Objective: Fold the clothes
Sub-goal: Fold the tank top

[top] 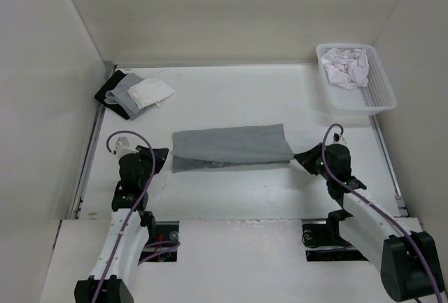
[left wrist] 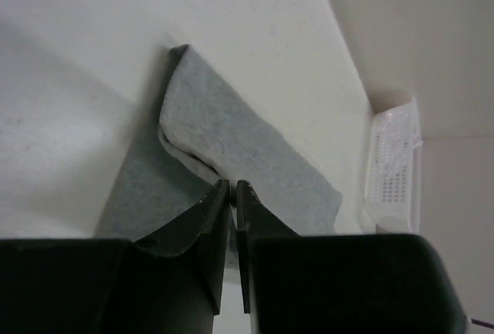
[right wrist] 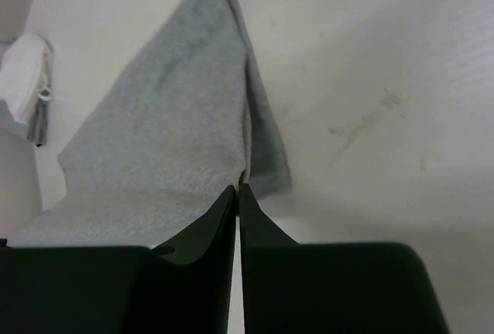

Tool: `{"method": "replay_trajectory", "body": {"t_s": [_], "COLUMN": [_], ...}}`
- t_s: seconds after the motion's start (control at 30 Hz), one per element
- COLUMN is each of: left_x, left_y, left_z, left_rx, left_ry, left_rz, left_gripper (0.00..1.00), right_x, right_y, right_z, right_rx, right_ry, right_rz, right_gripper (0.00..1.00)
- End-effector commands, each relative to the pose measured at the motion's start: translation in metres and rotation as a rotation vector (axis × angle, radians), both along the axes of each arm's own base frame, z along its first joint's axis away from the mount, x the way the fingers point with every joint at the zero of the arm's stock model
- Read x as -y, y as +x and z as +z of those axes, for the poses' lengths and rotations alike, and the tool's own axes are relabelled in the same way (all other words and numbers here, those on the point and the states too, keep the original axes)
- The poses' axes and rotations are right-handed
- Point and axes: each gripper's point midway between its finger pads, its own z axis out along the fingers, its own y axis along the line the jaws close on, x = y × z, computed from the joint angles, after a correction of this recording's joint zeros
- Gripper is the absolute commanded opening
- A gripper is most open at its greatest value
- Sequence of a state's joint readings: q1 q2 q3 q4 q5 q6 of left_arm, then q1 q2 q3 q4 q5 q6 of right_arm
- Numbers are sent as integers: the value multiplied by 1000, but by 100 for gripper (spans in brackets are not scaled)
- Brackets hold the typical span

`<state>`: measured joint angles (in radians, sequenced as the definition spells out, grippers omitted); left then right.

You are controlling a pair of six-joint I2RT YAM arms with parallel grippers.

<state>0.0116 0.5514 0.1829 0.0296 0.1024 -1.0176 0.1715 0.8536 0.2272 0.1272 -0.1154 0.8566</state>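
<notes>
Nearest me, the left gripper [left wrist: 233, 187] sits at the T-shirt's [top: 231, 147] left end and the right gripper [right wrist: 238, 189] at its right end, the right one with its tips right against the fabric edge, the left one with its tips just clear of it. On both, the jaws stand almost together with only a slit between them. I cannot tell whether any cloth is pinched in the right one or lies free.

The T-shirt lies on the table [top: 231, 100] as a long flat band between the 2 grippers. It is doubled over in at least 2 layers, and the upper layer curls a little at the left end.

I judge it light, soft and limp: it will sag and drag rather than hold a shape, and the layers can slide apart. I'd take hold at the end corners, pinching all layers together, 1 gripper per end.

Beyond the T-shirt's left end is a small cloth pile [top: 133, 93]. Beyond its right end is a white basket [top: 381, 103] holding a pale garment [top: 348, 66].
</notes>
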Motion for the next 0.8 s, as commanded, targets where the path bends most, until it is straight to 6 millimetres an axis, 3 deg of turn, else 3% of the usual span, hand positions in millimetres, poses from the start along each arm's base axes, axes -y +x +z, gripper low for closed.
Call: {"method": "replay_trajectory", "body": {"t_s": [0.0,0.13,0.27,0.53,0.7,0.77], "left_x": [-8,-14,-7,67,78,77], "left_y": [-15,-15,-3,21,34,37], "left_z": [-37,-33,-10,2,12,18], "left_rx": [-118,-106,-44,8,47,64], "left_ry": [6,-18,-26,36,26,29], "left_rz": [20,34,11,-147,-168,-164], "left_gripper": [12,22,24,24,24,24], "right_x": [4,9,8,-28,-53,-59], "right_y": [-1,4,21,51,60,65], "right_z": [-7,-3,-2,-28,-31,-33], "right_rx": [-19,-2,-5,-105,-131,-133], "right_ry": [23,4,-45,52,194,233], "right_rz": [-45,-71,-61,44,97,103], "right_gripper": [14,45,55,52,43,33]}}
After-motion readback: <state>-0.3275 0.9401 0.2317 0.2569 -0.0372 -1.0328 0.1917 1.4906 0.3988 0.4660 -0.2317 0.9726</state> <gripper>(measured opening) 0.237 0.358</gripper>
